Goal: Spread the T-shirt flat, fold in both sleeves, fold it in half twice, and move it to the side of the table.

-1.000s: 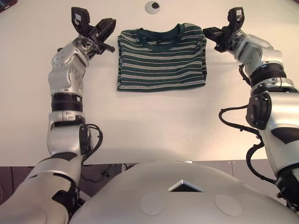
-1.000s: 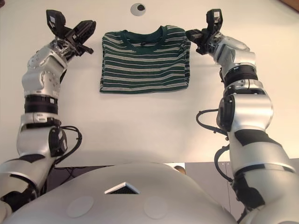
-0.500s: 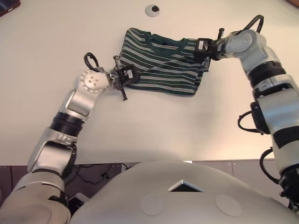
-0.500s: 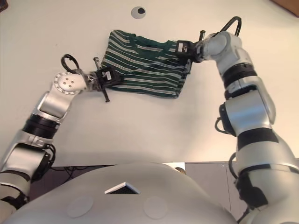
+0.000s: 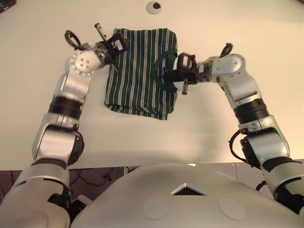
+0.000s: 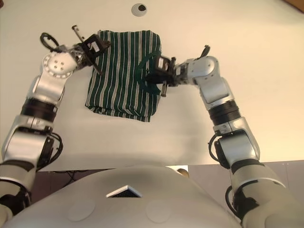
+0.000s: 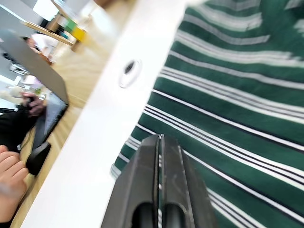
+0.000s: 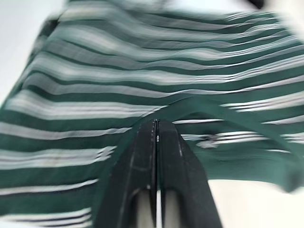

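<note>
The folded green T-shirt [image 5: 140,71] with white stripes lies on the white table [image 5: 237,28]. It is turned so its stripes run away from me and its collar points toward my right. My left gripper [image 5: 114,46] is shut at the shirt's far left corner, and the left wrist view has its fingertips [image 7: 159,138] pressed together over the striped cloth [image 7: 247,95]. On the right edge, my right gripper [image 5: 172,76] is shut at the collar. Its closed fingertips [image 8: 156,123] rest on the dark collar band of the shirt [image 8: 142,71].
A round grey grommet [image 5: 153,6] sits in the table just beyond the shirt. A dark object [image 5: 7,4] lies at the far left corner. Bare tabletop stretches to the right and toward the front edge [image 5: 190,164].
The shirt has swung about a quarter turn, so the collar now faces right. My left gripper moved only a little. My right gripper came nearer and to the left.
</note>
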### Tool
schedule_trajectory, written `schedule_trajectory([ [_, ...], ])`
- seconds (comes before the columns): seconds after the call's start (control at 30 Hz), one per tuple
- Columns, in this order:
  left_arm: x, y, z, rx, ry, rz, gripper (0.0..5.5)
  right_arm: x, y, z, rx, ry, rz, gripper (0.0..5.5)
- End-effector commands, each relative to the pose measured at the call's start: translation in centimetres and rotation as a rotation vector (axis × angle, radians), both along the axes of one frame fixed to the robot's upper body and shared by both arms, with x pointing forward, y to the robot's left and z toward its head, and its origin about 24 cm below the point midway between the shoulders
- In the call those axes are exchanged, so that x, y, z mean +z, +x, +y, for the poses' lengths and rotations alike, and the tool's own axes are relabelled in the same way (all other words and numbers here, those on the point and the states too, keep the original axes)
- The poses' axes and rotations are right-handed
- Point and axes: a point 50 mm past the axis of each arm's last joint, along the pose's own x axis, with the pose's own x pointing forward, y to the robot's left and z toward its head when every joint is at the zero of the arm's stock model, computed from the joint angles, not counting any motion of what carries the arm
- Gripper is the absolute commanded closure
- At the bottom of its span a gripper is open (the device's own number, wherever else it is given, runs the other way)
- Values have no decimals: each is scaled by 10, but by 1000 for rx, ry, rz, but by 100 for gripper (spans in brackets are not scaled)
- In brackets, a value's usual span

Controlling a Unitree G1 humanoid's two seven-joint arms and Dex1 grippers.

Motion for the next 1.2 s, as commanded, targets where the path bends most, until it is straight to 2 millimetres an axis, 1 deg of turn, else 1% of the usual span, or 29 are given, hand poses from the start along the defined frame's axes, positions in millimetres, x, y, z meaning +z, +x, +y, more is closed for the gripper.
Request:
schedule_trajectory([
  [0.03, 8, -82, 45, -76, 174, 63, 501, 15, -31, -40, 94, -18, -75, 468],
  [0.1, 10, -101, 54, -121, 252, 115, 473, -1, -53, -57, 141, -77, -14, 437],
  [0.17, 13, -112, 62, -150, 319, 153, 444, -13, -77, -65, 169, -102, 31, 407],
  [0.2, 14, -116, 66, -163, 352, 172, 429, -17, -88, -66, 187, -109, 33, 391],
  [0.23, 14, -119, 68, -176, 376, 185, 426, -21, -94, -66, 198, -116, 30, 374],
  [0.3, 7, -126, 64, -230, 397, 224, 426, -26, -102, -59, 231, -145, 11, 354],
  [0.37, 0, -132, 57, -279, 409, 236, 426, -29, -102, -48, 246, -156, -39, 354],
  [0.43, -4, -133, 54, -309, 428, 236, 426, -30, -101, -40, 241, -158, -79, 354],
  [0.57, -7, -124, 52, -357, 476, 218, 426, -44, -100, -25, 222, -182, -152, 354],
  [0.67, -6, -121, 50, -367, 470, 209, 426, -48, -99, -16, 214, -170, -174, 354],
  [0.77, -8, -120, 46, -400, 467, 210, 426, -56, -106, -6, 243, -180, -197, 354],
  [0.87, -10, -117, 37, -417, 441, 201, 426, -59, -110, -1, 256, -186, -207, 354],
  [0.97, -11, -115, 27, -423, 411, 185, 426, -63, -110, -2, 299, -223, -221, 354],
  [1.0, -13, -115, 24, -427, 401, 184, 426, -64, -108, -3, 306, -237, -227, 372],
  [1.03, -14, -115, 22, -435, 399, 184, 443, -65, -107, -4, 308, -247, -231, 382],
  [1.13, -18, -114, 21, -432, 399, 186, 487, -69, -96, -7, 290, -294, -235, 435],
  [1.2, -19, -113, 22, -426, 400, 188, 510, -74, -87, -11, 243, -319, -224, 461],
])
